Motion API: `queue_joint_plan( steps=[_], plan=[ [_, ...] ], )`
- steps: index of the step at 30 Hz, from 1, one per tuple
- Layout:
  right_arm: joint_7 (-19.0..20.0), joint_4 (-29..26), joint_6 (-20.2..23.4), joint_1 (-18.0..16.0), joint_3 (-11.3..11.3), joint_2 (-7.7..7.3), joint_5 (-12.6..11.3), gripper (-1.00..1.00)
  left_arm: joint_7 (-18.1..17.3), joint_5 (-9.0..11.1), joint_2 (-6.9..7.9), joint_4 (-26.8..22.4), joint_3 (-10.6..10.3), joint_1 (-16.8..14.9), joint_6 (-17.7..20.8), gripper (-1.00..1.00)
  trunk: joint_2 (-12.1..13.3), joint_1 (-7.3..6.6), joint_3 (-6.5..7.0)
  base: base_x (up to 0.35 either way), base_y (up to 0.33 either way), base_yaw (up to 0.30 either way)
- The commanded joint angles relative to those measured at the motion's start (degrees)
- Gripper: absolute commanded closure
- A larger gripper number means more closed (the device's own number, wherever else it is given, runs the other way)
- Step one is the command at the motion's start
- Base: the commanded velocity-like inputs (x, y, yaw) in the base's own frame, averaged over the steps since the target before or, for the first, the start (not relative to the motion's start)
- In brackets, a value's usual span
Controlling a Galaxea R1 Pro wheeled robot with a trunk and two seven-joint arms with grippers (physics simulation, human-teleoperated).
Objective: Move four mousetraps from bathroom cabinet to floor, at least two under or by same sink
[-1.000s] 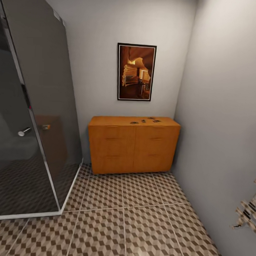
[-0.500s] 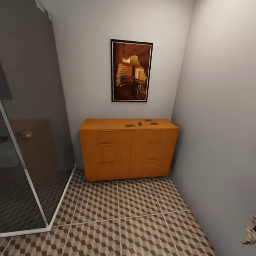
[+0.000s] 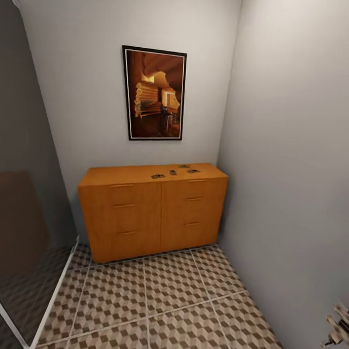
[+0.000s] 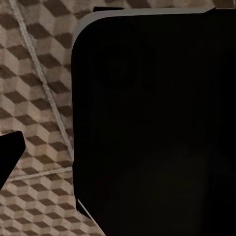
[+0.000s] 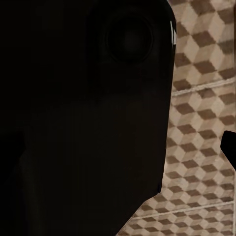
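Mousetraps (image 3: 175,171): four, lying on the far cabinet (image 3: 152,214) top; none on the bathroom floor (image 3: 159,301). Grippers: opening cannot be told; nothing visibly held.

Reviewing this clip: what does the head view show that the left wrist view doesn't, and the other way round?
Head view alone: the cabinet against the back wall, the mousetraps lying on its top, a framed picture above, and dark shower glass at the left. Left wrist view alone: a large black part of the robot's body blocking most of the picture. Both share the bathroom floor with its cube-pattern tiles.
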Motion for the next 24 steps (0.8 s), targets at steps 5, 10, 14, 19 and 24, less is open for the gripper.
queue_joint_plan(
  steps=[5,10,14,19,24],
  plan=[
    [-0.01,0.00,0.02,-0.02,0.01,0.00,0.03,-1.00,0.01,0.17,0.05,0.02,0.01,-0.01,-0.17,-1.00,-0.02,0.03,-0.04,0.323,0.000,-0.100],
    [-0.01,0.00,0.04,-0.02,0.01,0.00,-0.02,-1.00,0.01,0.16,0.06,0.02,0.01,-0.01,-0.17,-1.00,-0.02,0.03,-0.04,0.323,0.000,-0.041],
    [-0.01,0.00,0.05,-0.02,0.01,0.00,-0.04,-1.00,0.01,0.16,0.04,0.02,0.01,0.01,-0.17,-1.00,-0.02,0.03,-0.04,0.320,0.000,-0.015],
    [-0.01,0.00,0.05,-0.02,0.01,0.00,-0.05,-1.00,0.01,0.16,0.08,0.02,0.01,-0.02,-0.17,-1.00,-0.02,0.03,-0.04,0.307,0.000,-0.003],
    [-0.01,0.00,0.05,-0.02,0.01,0.00,-0.06,-1.00,0.01,0.16,0.08,0.02,0.02,-0.01,-0.19,-1.00,-0.02,0.03,-0.04,0.299,0.000,-0.001]
  ],
)
